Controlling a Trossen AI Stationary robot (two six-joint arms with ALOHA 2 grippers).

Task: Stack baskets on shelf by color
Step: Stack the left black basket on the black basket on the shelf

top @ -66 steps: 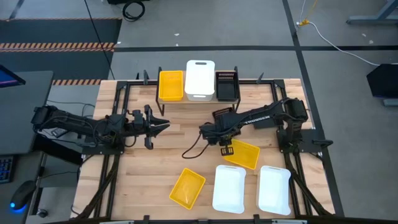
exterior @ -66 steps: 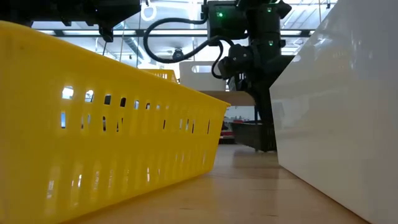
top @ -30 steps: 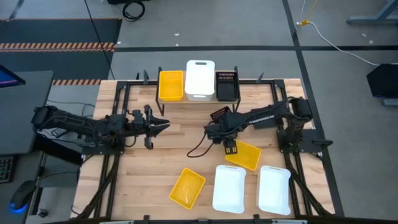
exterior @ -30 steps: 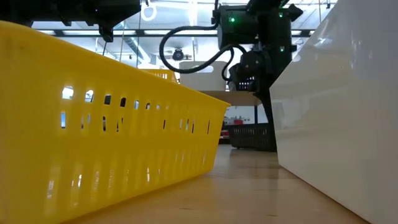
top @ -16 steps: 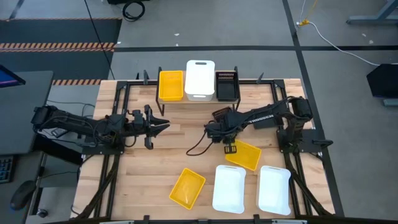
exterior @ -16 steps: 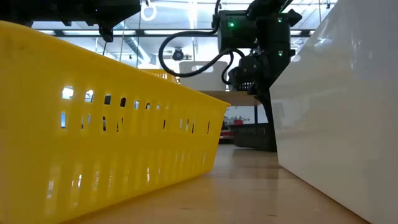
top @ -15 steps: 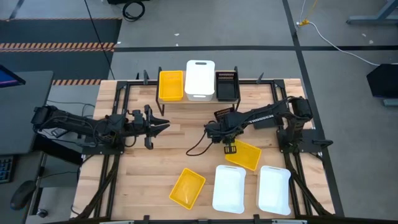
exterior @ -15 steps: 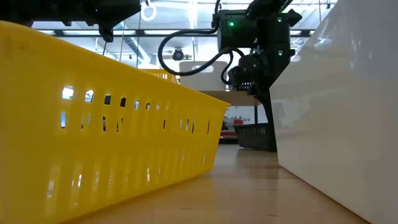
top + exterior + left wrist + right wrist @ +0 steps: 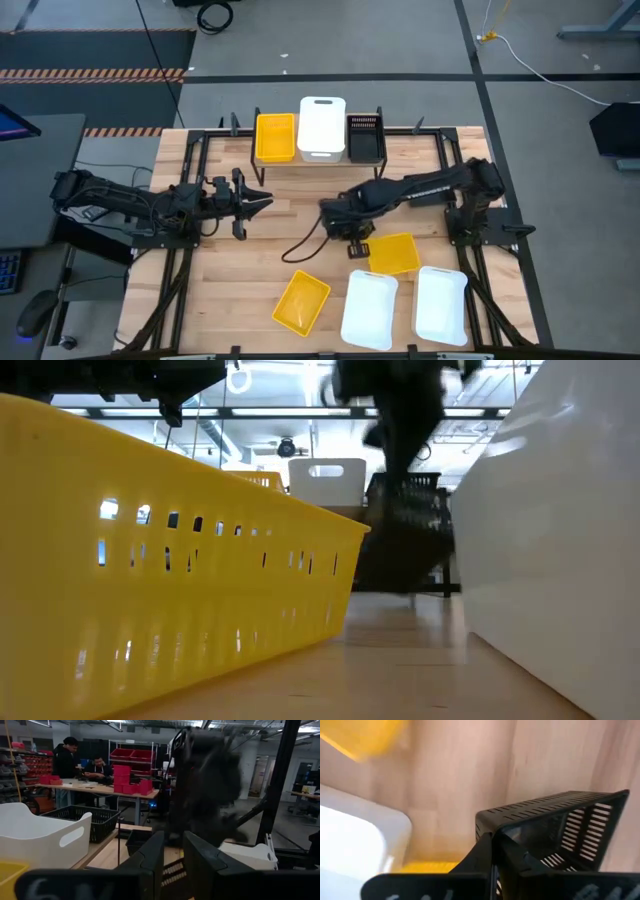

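On the shelf (image 9: 318,160) at the far edge of the table (image 9: 280,250), one yellow basket (image 9: 275,137), one white basket (image 9: 322,127) and one black basket (image 9: 365,135) already sit side by side, left to right. That looks like the first layer of three colour piles.

Four baskets lie loose on the near half of the table: a tilted yellow one (image 9: 301,301) near centre, another yellow one (image 9: 393,253) to the right, and two white ones (image 9: 369,308) (image 9: 441,304) at the near right.

The right gripper (image 9: 357,243) hangs over the middle of the table, its fingers closed on the rim of a small black basket (image 9: 555,827), which is lifted off the wood. I judge this one is headed for the black pile on the shelf.

The left gripper (image 9: 262,200) waits over the left side, fingers apart, holding nothing.

So roughly three are placed, one is in hand and five remain.
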